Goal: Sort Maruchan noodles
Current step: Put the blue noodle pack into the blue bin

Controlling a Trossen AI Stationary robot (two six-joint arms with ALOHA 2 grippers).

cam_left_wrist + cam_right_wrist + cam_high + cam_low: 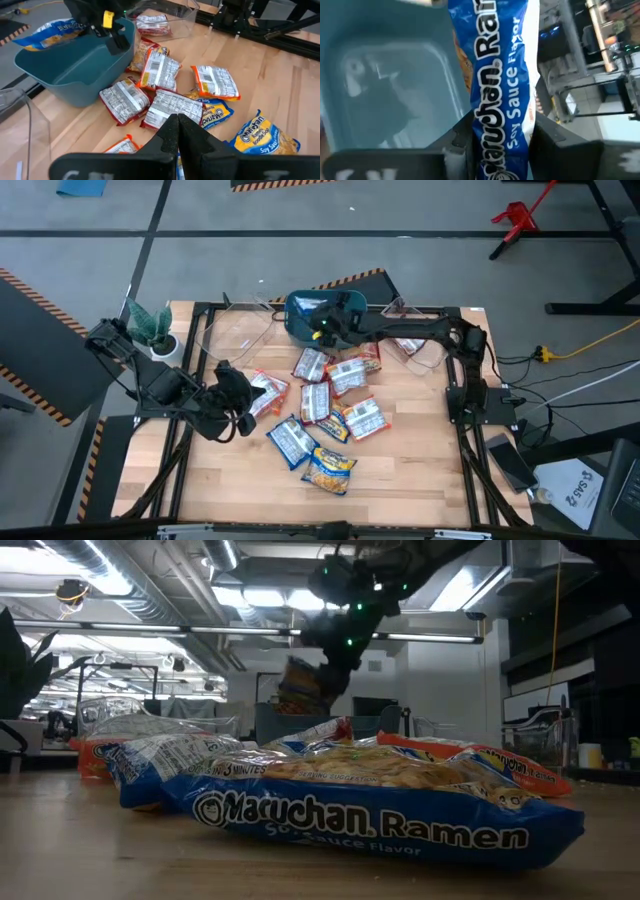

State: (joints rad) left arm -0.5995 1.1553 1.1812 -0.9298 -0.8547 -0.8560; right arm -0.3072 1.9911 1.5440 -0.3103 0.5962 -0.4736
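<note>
The Maruchan noodles (325, 415) lie as several flat packets in blue, red, orange and yellow on the middle of the wooden table. My right gripper (326, 323) reaches over the teal bin (300, 330) at the far edge, shut on a blue Soy Sauce packet (495, 60) that hangs above the bin's hollow (385, 80). My left gripper (236, 396) hovers shut and touching nothing at the left of the pile; its closed fingertips (178, 125) point toward the packets. From table height a blue packet (370, 805) fills the foreground, and my right gripper (340, 635) shows high behind it. My right gripper pinches the blue packet near one end (497, 142) between its two fingers (457, 147), the printed face toward the wrist camera. The packet's length runs on ahead past the fingertips. It is lifted clear, sticking out over the bin (55, 30) with the fingers slanting down from the table's right.
A clear container (418, 345) at the far right holds a red packet (152, 24). Another clear container (235, 332) stands left of the bin. A potted plant (150, 328) sits at the far left corner. Bare wood lies along the near edge.
</note>
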